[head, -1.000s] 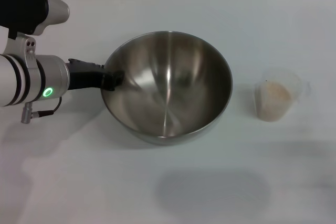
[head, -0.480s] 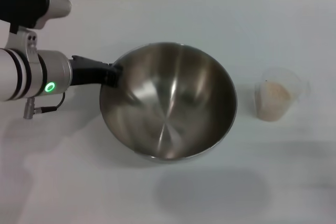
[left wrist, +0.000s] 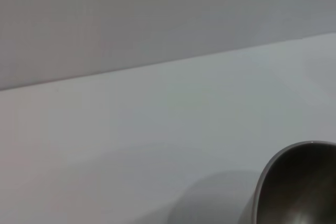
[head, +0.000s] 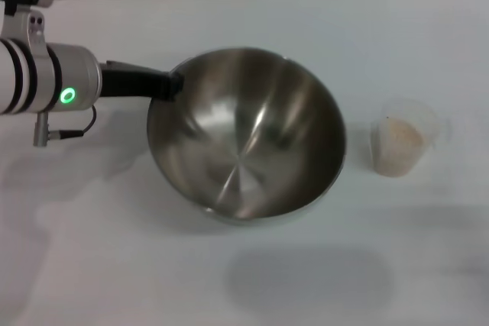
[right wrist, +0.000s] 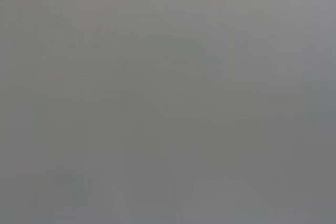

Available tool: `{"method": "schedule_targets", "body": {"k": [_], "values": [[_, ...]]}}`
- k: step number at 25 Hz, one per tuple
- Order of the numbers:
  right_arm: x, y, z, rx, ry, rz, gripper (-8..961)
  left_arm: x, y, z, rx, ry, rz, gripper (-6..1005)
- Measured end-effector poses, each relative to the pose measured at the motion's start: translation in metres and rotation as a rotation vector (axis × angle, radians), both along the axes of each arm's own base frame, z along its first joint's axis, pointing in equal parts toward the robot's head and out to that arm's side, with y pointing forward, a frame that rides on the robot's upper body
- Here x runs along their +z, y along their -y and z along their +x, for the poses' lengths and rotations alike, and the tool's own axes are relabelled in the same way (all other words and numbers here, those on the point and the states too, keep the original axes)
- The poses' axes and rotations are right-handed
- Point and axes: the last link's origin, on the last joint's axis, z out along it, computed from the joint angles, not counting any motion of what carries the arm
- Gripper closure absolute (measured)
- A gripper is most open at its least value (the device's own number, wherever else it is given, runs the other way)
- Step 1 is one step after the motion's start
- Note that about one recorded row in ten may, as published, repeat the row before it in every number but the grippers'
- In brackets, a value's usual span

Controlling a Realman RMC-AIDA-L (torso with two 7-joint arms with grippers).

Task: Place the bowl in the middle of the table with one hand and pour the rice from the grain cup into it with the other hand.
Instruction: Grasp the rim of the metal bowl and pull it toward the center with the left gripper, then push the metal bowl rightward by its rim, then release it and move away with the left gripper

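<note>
Bowl (head: 244, 133) is my landmark, and it's on the move: against the head view a second ago it has tipped and drifted up-table, its shiny inside now angled more toward me. Nearest me there's only bare table (head: 306, 280). Just off the bowl's right side, apart from it, the grain cup (head: 403, 139) stands upright where it was, rice (head: 399, 141) heaped inside, untouched. On the bowl's left rim, my left gripper (head: 170, 85) is pinching the edge, and the arm has climbed toward the far side along with it. So I judge I'm carrying the bowl, not yet setting it down; pouring waits. My right gripper isn't showing anywhere, and its wrist view is blank grey.
</note>
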Motion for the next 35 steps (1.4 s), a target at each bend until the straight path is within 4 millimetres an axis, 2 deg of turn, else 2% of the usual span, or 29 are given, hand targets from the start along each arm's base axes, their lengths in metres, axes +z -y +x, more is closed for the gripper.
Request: {"method": "schedule_targets", "body": {"k": [9,13,17,24,27,35], "values": [[0.0,0.0,0.0,0.001,-0.001,-0.001,117,0.012,-0.021,0.005,-0.04,0.117,-0.034,953],[-0.001,0.0,0.0,0.001,-0.001,-0.001,116,0.012,-0.022,0.005,-0.051,0.11,-0.038,952],[-0.001,0.0,-0.001,0.001,-0.002,0.0,115,0.012,-0.02,0.006,-0.073,0.094,-0.054,951],[0.0,0.0,-0.002,0.011,-0.002,0.007,116,0.016,0.004,0.003,-0.081,0.086,-0.096,949],[0.0,0.0,-0.002,0.011,-0.002,0.007,116,0.016,0.005,0.002,-0.081,0.085,-0.091,949],[0.0,0.001,-0.002,0.013,-0.002,0.007,116,0.005,-0.025,0.011,-0.096,0.04,-0.056,947]]}}
